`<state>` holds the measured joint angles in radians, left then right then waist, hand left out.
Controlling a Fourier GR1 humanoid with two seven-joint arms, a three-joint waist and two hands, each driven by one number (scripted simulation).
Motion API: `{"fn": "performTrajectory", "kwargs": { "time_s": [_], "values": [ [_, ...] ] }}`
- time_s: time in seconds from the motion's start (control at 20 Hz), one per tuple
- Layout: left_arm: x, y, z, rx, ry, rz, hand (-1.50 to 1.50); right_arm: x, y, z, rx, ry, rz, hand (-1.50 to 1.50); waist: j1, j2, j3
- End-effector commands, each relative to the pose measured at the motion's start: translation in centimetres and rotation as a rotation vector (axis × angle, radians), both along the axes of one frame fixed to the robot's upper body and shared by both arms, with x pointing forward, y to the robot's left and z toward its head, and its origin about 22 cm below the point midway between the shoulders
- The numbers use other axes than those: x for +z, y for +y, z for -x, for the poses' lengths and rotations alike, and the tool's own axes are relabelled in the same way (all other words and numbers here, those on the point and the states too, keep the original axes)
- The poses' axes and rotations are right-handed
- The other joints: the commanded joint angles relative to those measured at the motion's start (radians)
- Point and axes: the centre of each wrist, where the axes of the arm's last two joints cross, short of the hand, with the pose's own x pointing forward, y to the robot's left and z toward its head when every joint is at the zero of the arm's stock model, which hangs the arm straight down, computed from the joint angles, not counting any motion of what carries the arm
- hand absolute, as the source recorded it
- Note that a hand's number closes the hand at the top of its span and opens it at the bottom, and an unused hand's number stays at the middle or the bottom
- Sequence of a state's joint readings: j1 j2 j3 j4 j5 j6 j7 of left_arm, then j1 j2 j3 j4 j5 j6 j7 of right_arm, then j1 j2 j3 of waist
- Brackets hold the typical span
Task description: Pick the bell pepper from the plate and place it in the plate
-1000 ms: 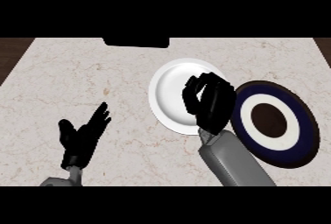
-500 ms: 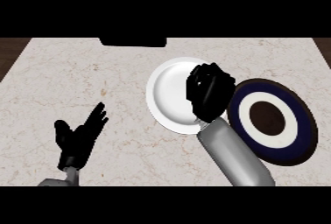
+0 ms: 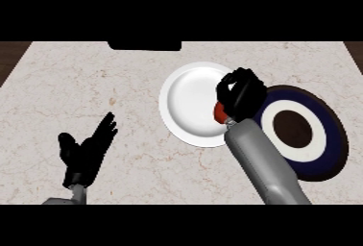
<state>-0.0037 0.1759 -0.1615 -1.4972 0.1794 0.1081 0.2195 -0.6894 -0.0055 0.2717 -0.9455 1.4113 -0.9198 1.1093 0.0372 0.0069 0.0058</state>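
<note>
The right hand (image 3: 241,93) sits at the three o'clock edge of the white plate (image 3: 188,103), fingers curled but empty above the red bell pepper (image 3: 220,112), of which only a sliver shows under the palm. A pepper is probably light, hollow and smooth-skinned, so it likely wants wrapping round its body rather than the stem. The dark blue ringed plate (image 3: 322,144) lies just beside, at three o'clock. The left hand (image 3: 85,151) rests open on the marble counter (image 3: 85,81) at seven o'clock.
</note>
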Motion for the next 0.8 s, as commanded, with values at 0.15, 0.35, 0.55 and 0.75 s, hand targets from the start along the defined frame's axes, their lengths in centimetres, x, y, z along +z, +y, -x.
{"fn": "performTrajectory", "kwargs": {
  "time_s": [0.15, 0.35, 0.55, 0.75],
  "values": [
    [-0.9, 0.1, -0.4, -0.007, 0.046, -0.009, 0.00, -2.3, -1.0, -1.4, -0.006, 0.275, -0.183, -1.50, 0.001, 0.009, -0.004],
    [-1.1, -0.4, 0.0, -0.003, 0.046, -0.007, 0.00, -1.7, -1.8, -2.8, 0.069, 0.176, -0.235, -1.50, 0.011, 0.013, -0.003],
    [-1.8, -0.3, 0.9, -0.004, 0.055, 0.018, 0.00, -1.5, -1.2, -2.2, 0.114, -0.004, -0.284, -1.50, 0.016, 0.013, -0.002],
    [-2.0, -0.9, 0.7, -0.001, 0.041, 0.008, 0.00, -1.9, -2.0, -1.0, 0.089, -0.166, -0.333, -1.50, -0.006, 0.007, -0.002]
  ]
}}
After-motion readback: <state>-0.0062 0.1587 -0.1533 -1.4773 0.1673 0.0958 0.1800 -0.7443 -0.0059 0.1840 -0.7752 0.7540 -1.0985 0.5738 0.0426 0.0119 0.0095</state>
